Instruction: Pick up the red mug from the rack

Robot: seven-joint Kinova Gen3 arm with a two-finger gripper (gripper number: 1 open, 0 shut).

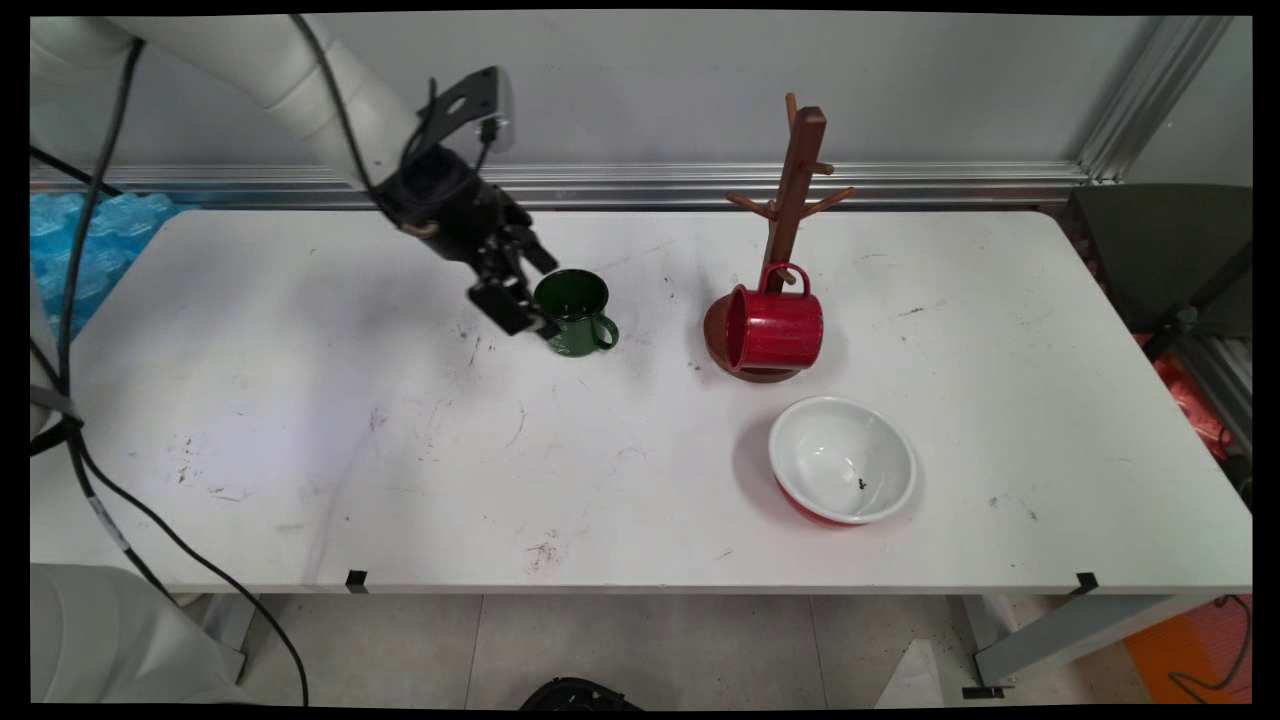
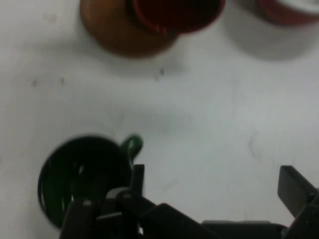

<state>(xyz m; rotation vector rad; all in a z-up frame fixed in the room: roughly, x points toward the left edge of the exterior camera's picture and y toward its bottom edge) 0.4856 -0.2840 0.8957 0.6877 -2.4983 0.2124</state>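
Gripper released, its two fingers spread wide apart and holding nothing, as the hand view shows. One finger stands at the rim of the green mug, on the handle side; the other finger stands clear of it over bare tabletop. Whether the nearer finger touches the rim cannot be told. The green mug stands upright on the tabletop, mouth up, its handle turned away from the gripper. Farther out, beyond the green mug, a red mug hangs by its handle from a low peg of a wooden mug tree, open mouth toward the gripper, handle uppermost and touching the post. The brown base and the red mug's rim appear at the top of the hand view. Beside these, farther still from the gripper, a bowl with a white inside and red outside sits upright, apart from the mug tree's base.
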